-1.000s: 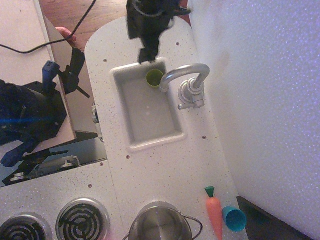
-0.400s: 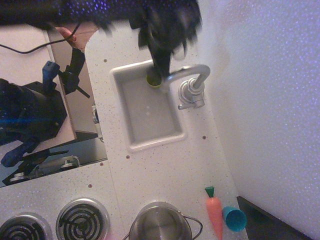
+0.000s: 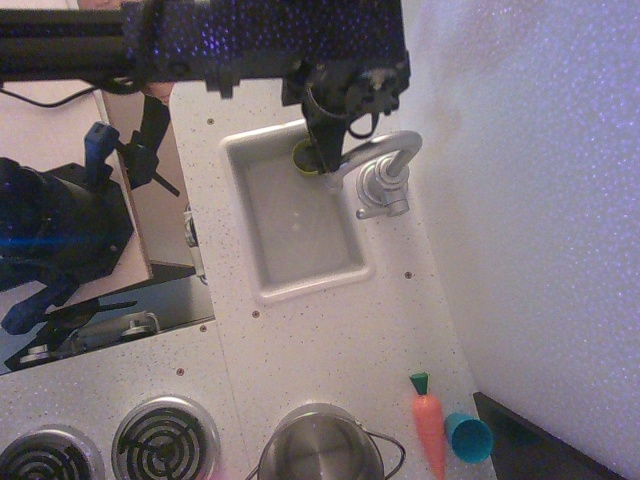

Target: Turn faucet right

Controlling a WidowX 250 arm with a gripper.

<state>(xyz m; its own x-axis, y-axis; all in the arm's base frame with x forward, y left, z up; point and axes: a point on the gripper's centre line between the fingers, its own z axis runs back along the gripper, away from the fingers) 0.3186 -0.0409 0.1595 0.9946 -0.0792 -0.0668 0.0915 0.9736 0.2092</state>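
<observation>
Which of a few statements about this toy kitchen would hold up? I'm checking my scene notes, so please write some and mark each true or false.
1. The claw is at the faucet spout's tip, over the sink. True.
2. The carrot lies in the sink. False: it lies on the counter beside a blue cup.
3. A steel pot sits at the bottom edge. True.
4. The faucet spout points away from the sink. False: it arches over the sink.

Faucet (image 3: 381,175) right of sink (image 3: 300,275); pincer (image 3: 331,163) over its spout; carrot (image 3: 428,424) beside cup (image 3: 468,437).
</observation>
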